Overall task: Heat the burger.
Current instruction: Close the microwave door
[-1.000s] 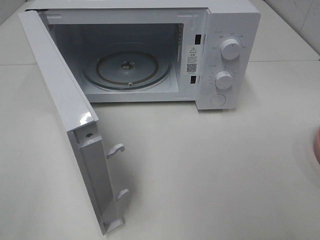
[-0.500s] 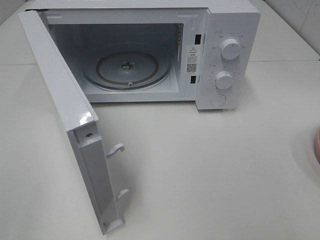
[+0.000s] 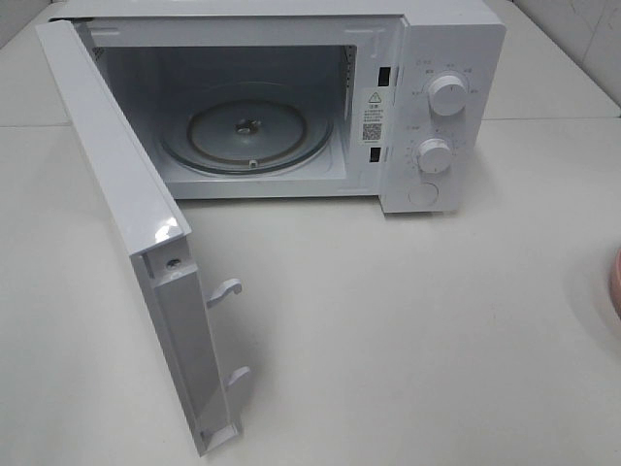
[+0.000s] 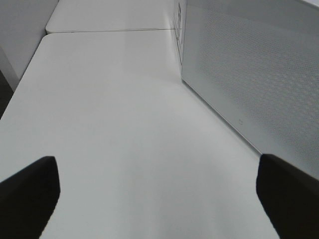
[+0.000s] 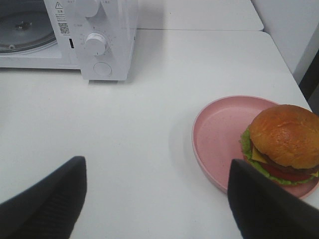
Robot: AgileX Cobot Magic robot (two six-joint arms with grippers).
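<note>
We see a white microwave (image 3: 291, 97) at the far side of a white table (image 3: 408, 330), its door (image 3: 126, 233) swung wide open toward the near left, with two latch hooks (image 3: 225, 289) on its free edge. Inside the cavity the glass turntable (image 3: 245, 131) lies bare. On the control panel to the right of the cavity we find two round knobs, the upper knob (image 3: 447, 94) above the lower knob (image 3: 435, 155), and a round button (image 3: 424, 194) beneath them; a warning label (image 3: 374, 115) sits on the strip between cavity and panel. In the high view, only a sliver of the pink plate (image 3: 615, 282) shows at the right edge of the table, well apart from the microwave. In the right wrist view we see the burger (image 5: 284, 144) resting on that plate, toward one side of it, its tan bun above cheese, tomato and green lettuce. The right gripper (image 5: 159, 199) hangs over the bare table just beside the plate, its jaws spread wide and holding nothing. The left gripper (image 4: 159, 199) also stands wide open and empty, over the bare table beside the perforated outer face of the microwave door.
</note>
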